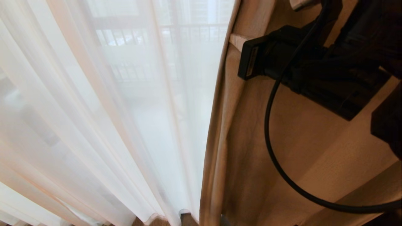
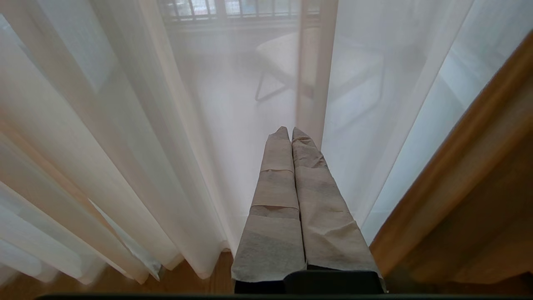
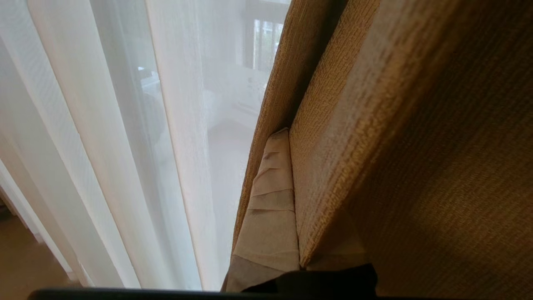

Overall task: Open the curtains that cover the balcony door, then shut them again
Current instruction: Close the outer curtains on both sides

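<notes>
Curtains point(image 3: 374, 125) pinched by right gripper point(image 3: 293, 175), left gripper point(image 2: 291, 137) clamped empty

This looks like a lived-in home, at the window side of a room that opens onto a balcony. Floor-length curtains hang in two layers: a thin white sheer point(image 1: 125, 110) across the left and middle, and a thick woven beige drape point(image 1: 238, 157) on the right. Their hems reach a wooden floor point(image 2: 195, 285) laid in brown boards. Through the sheer, a railing point(image 1: 176, 34) with upright bars shows at the far side, with a pale balcony floor before it. A light chair point(image 2: 291, 58) on thin dark legs stands out there, dimly seen through the cloth.
</notes>
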